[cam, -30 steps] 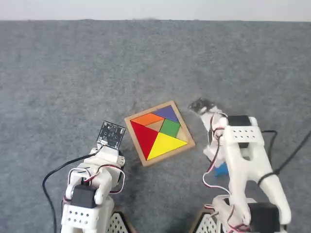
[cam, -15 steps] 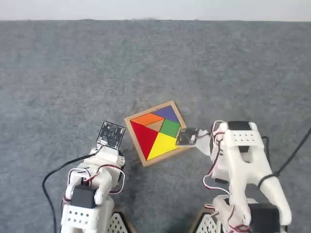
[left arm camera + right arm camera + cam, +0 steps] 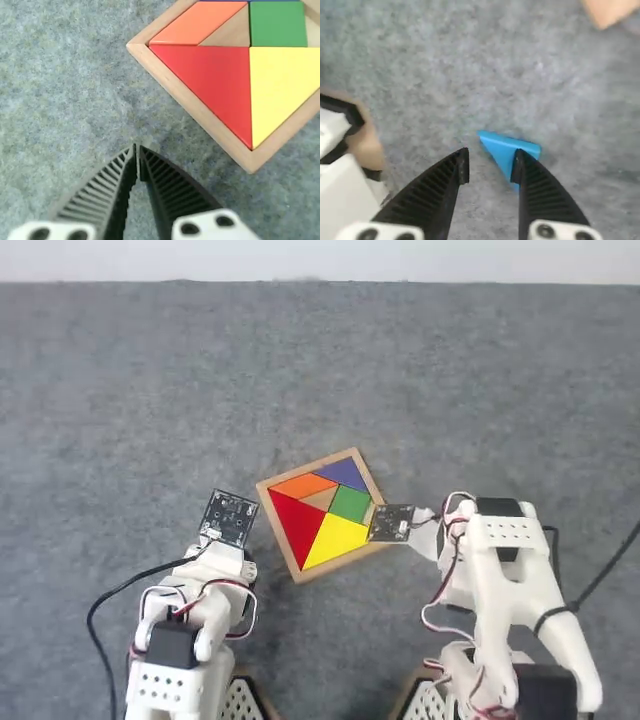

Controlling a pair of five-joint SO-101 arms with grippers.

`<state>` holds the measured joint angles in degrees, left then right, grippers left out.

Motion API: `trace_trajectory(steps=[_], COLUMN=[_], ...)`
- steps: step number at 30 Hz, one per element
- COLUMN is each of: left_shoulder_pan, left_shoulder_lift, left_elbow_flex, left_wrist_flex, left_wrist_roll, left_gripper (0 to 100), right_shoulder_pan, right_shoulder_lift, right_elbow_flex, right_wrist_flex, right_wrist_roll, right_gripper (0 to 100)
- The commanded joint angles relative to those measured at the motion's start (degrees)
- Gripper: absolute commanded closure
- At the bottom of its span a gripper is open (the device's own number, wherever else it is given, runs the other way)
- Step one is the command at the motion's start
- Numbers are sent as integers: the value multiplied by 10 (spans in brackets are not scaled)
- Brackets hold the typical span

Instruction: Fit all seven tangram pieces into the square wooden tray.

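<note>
We see the left gripper (image 3: pixel 137 150) closed and empty beside the wooden tray (image 3: pixel 190 100) — the right gripper (image 3: pixel 490 160) spread open, a blue triangle (image 3: pixel 507 146) at one fingertip.

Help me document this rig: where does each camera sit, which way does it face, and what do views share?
High view: fixed above the table, looking down on the tray, the left arm and right arm.
Left wrist view: on the left wrist, looking down past the left gripper at the tray's corner.
Right wrist view: on the right wrist, looking down past the right gripper at a blue triangle on the table.
Shared: high and left wrist views both show the tray's red triangle.
</note>
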<state>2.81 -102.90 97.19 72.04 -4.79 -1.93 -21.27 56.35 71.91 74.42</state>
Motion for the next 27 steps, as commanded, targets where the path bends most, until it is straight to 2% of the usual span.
trace_trajectory(steps=[1,6,11,19,27], left_shoulder_pan=[-3,-3,-3,-3,-3], left_shoulder_lift=[-12,-12,-12,-12,-12], left_elbow_flex=[-7,-7,-7,-7,-7], left_wrist_flex=[3,3,3,3,3], left_wrist_roll=[3,3,3,3,3], left_gripper=[987,987,987,987,987], right_shoulder_pan=[30,36,80,138,195], right_shoulder_lift=[94,138,145,145,145], right_elbow_flex=[0,-38,-83,-93,-100], right_wrist_flex=[-56,-50,-51,-95,-182], right_wrist_roll=[9,8,-27,-37,-145], right_gripper=[822,822,822,822,822])
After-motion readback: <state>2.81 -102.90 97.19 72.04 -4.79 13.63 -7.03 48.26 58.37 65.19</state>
